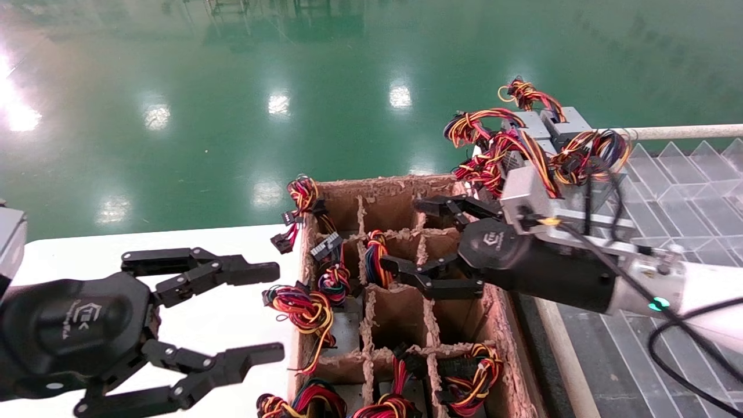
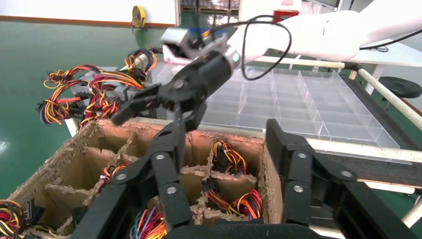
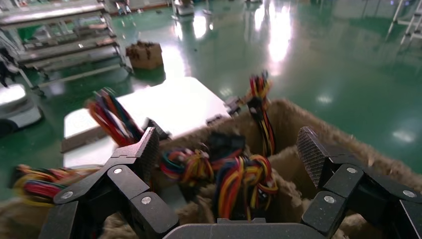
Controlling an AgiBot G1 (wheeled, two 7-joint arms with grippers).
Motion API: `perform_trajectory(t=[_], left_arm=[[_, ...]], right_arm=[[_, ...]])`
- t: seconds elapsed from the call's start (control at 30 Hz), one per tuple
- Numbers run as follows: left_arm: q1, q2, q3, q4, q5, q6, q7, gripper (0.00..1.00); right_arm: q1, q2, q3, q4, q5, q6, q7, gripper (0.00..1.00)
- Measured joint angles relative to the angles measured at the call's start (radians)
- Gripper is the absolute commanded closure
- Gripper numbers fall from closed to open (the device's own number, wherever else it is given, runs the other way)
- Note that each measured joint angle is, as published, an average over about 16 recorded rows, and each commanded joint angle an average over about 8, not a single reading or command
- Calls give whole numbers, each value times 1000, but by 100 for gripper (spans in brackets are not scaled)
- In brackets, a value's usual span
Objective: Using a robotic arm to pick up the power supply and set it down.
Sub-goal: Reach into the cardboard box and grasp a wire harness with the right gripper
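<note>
Head view: right gripper [image 1: 413,239] jaws wide, empty.

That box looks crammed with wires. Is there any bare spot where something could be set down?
The white table left of the cardboard crate looks bare, though the open left gripper hangs over it. The clear divided tray on the right shows bare cells. In the crate, some cells under the open right gripper show no wires; its left column and near row are crowded with wire bundles.
</note>
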Motion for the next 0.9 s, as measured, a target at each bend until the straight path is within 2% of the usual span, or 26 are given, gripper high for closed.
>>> perform_trajectory(t=[0.17, 0.23, 0.27, 0.43, 0.5, 0.53, 0.9], left_arm=[[0, 0, 0, 0, 0, 0, 0, 100], [0, 0, 0, 0, 0, 0, 0, 100], [0, 0, 0, 0, 0, 0, 0, 100], [0, 0, 0, 0, 0, 0, 0, 100], [0, 0, 0, 0, 0, 0, 0, 100], [0, 0, 0, 0, 0, 0, 0, 100], [0, 0, 0, 0, 0, 0, 0, 100]], right_arm=[[44, -68, -24, -136, -37, 10, -52, 0], [59, -91, -31, -188, -48, 13, -74, 7], [66, -102, -33, -212, -52, 14, -85, 16], [100, -148, -42, -326, -67, 11, -136, 79], [112, -163, -45, -366, -71, 8, -155, 97], [117, -170, -46, -384, -73, 6, -164, 100], [167, -218, -57, -539, -87, -28, -243, 100]])
